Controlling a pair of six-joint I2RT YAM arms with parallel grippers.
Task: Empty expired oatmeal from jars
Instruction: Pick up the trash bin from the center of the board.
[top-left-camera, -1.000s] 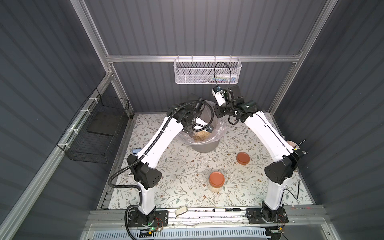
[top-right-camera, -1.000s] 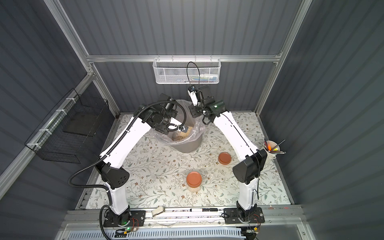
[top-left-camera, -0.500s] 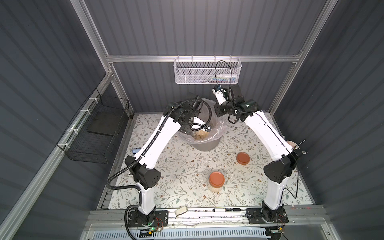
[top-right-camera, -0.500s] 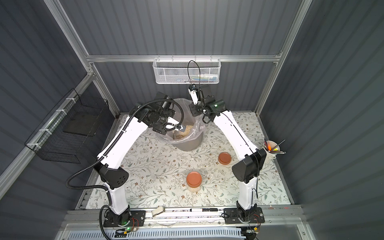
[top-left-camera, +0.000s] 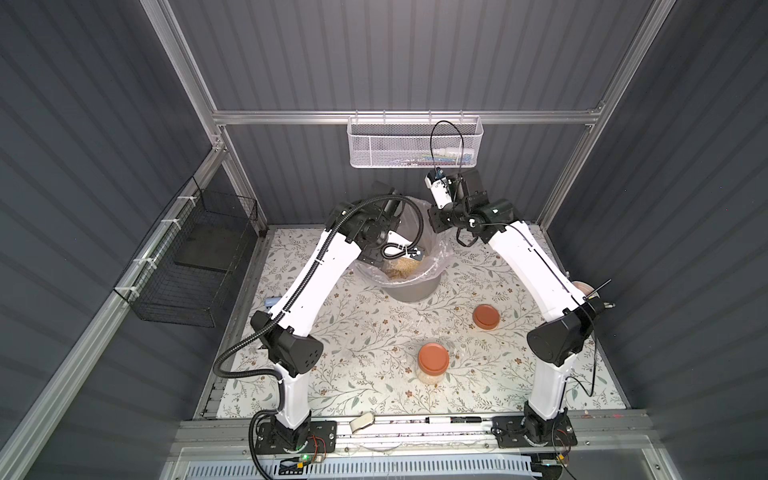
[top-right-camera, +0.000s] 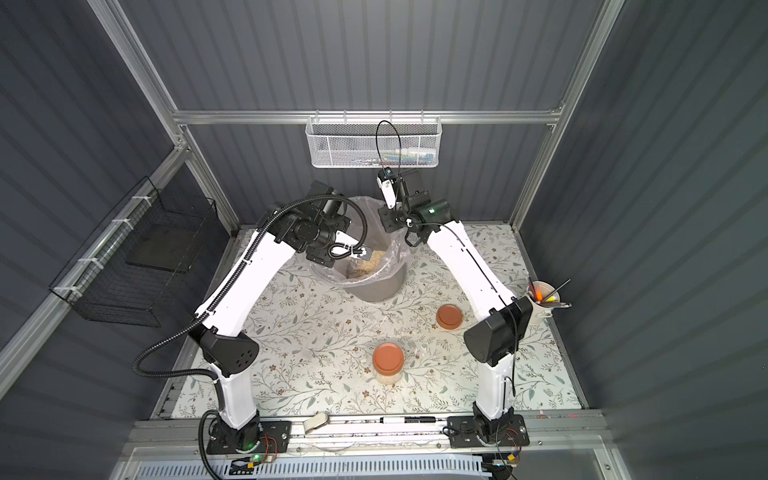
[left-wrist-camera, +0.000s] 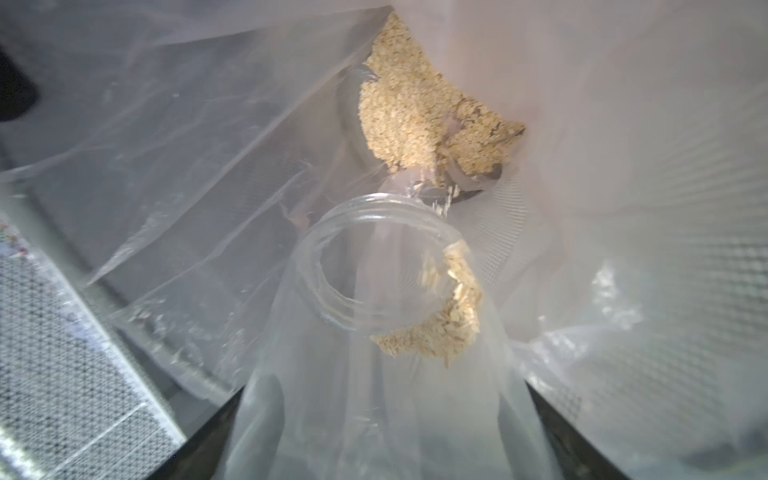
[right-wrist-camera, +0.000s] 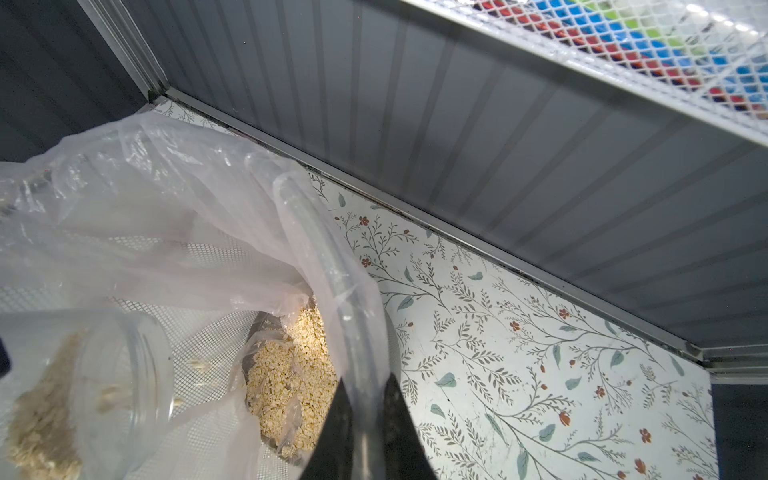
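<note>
A: Where is the open jar?
B: The left pincer is clamped on it, and it is tipped over the grey bin, upper centre in both top views. Oatmeal lies in the liner.
A: And the right pincer?
B: Together, pinching the liner's edge. 1 closed jar stands on the surface, lower centre. 1 lid lies to its upper right.
</note>
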